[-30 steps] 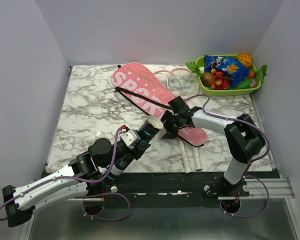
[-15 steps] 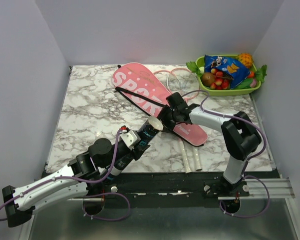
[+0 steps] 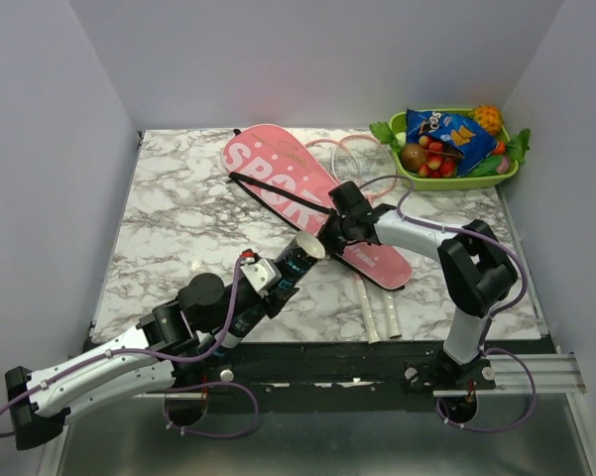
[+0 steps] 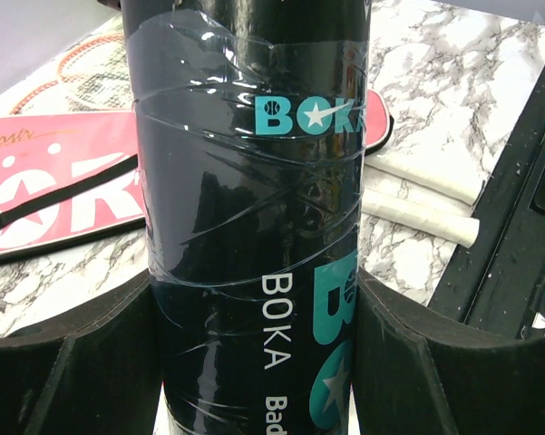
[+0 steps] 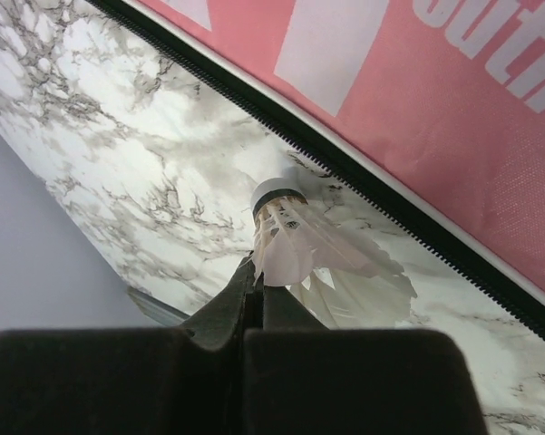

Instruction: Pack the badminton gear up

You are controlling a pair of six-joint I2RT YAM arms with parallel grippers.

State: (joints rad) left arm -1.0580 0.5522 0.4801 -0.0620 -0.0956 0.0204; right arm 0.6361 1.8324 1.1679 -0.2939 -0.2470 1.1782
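Right tool (image 5: 252, 283) pinching shuttlecock (image 5: 301, 246) skirt; left tool (image 3: 276, 284) clasping tube (image 3: 296, 260), open mouth tilting toward right tool, just beside it.

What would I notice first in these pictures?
The big pink bag with white letters lies across the marble table. Near it, the left tool grips a dark tube, and the right tool pinches a white shuttlecock by its feathers. A green tray of snacks sits far right.
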